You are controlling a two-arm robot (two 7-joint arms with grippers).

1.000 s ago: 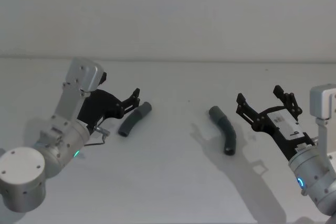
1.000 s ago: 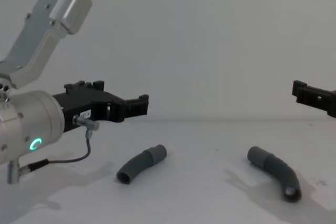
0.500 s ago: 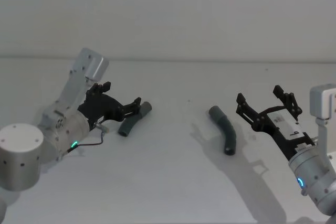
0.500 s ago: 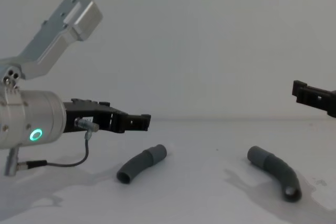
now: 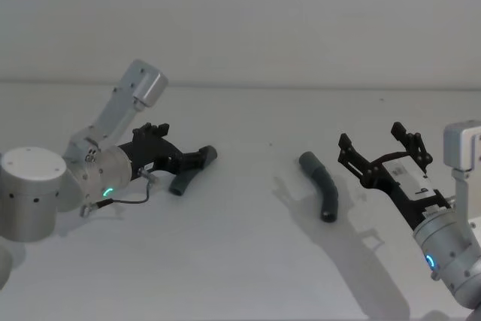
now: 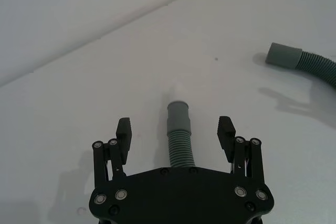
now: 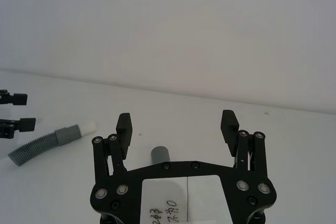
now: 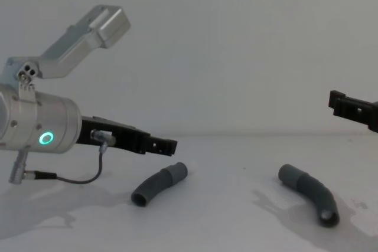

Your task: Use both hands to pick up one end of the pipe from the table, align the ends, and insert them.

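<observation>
Nearest me, my left arm's silver wrist, its green ring light (image 8: 45, 139) glowing, has swung down and forward over the past second. That has brought the left pincer (image 6: 175, 125) from above the counter (image 5: 240, 261) to just over the left piece (image 6: 178, 135) of pipe. Its black fingers stand wide, one on either side of the tube and not yet touching it. I judge the reach nearly finished and the squeeze the next step; the piece itself has not shifted. On my other side the right pincer (image 5: 372, 137) has held its place, equally wide, hovering above the counter near the right piece (image 5: 325, 189). That tells me this arm still has its descent to make. Both pieces lie flat on the counter, well apart from each other, so aligning and inserting are a long way off.

Both are short, curved, dark-grey tubes, ribbed along the bend and smooth at the collar. The left one ends in a narrow white tip (image 6: 177, 92) pointing away from the pincer's palm. The right one carries a wider grey socket (image 6: 283, 55) on the end nearer the left piece. The ribbing looks flexible, and I expect it to give under a hard pinch. The counter is plain, matte and pale, with a bare wall (image 5: 240, 20) behind
</observation>
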